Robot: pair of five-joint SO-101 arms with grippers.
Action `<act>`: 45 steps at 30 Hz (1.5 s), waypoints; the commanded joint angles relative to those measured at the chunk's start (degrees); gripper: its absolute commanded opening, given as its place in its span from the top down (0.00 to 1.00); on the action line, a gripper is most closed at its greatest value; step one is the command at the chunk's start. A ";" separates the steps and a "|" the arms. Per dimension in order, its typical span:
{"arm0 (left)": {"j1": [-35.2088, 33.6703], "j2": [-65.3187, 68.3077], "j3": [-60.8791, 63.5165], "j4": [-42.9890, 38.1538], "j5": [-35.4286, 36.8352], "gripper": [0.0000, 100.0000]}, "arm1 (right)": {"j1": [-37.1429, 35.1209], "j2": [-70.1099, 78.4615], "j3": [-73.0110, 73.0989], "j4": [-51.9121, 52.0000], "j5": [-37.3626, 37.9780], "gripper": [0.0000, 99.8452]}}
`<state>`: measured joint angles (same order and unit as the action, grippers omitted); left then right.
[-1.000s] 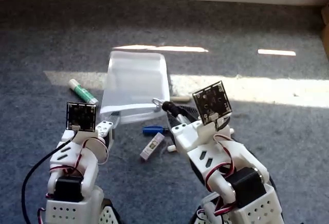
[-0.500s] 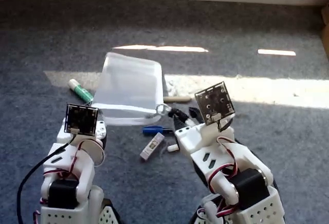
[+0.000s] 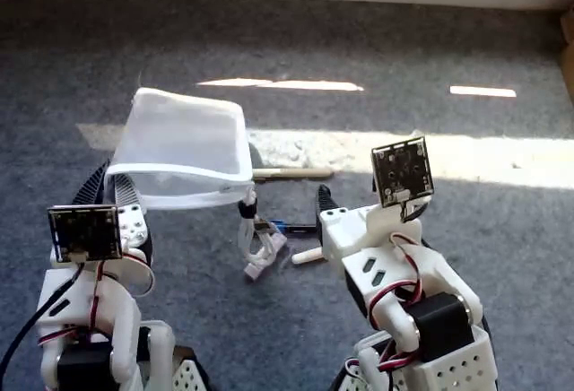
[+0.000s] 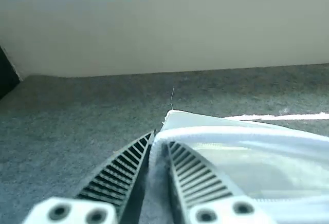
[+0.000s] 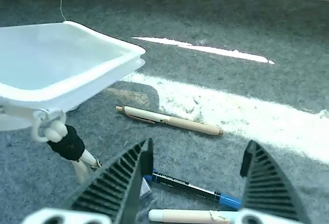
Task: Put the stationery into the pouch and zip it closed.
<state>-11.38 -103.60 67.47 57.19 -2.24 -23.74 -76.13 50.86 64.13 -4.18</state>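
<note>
Where the pouch is: the pouch [image 3: 184,144] hangs raised above the grey surface [image 3: 466,122], throwing a shadow on it, with its rim towards the arms.
Pouch handling: judged light and limp, with thin translucent walls that fold. The zip rim looks like the stiffest part and so the place to grip. Held by one corner only, it will likely swing and its mouth sag.
Zip pull [image 5: 64,142]: a ring, a black bead and a white cord dangle from the rim corner nearest the right arm. This looks like a fair second hold.
Left end effector [image 4: 160,141]: both ribbed jaws are clamped on the rim's other corner. The arm is raised, and the wrist looks out level over the pouch.
Right end effector [image 5: 199,149]: jaws spread wide with nothing between them. It is raised, tilted down over the loose items.
Stationery: the beige pen [image 5: 169,121], blue marker [image 5: 190,187] and cream stick [image 5: 190,216] lie on the surface outside the pouch. They look slim, hard and prone to roll, so take them mid-barrel.
</note>
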 commanded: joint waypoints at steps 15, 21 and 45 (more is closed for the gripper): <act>-9.89 -0.31 -11.91 9.05 0.97 0.99 | 3.82 15.25 3.38 -6.37 -0.18 0.74; -9.80 -0.22 -13.23 9.05 1.05 0.99 | 3.91 24.04 -1.80 -3.21 2.64 0.74; -3.56 28.88 -27.03 9.05 4.40 0.99 | 7.78 44.44 -14.11 6.46 -24.44 0.74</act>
<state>-18.33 -79.52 47.60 66.24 1.01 -18.37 -33.05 41.71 68.62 -26.07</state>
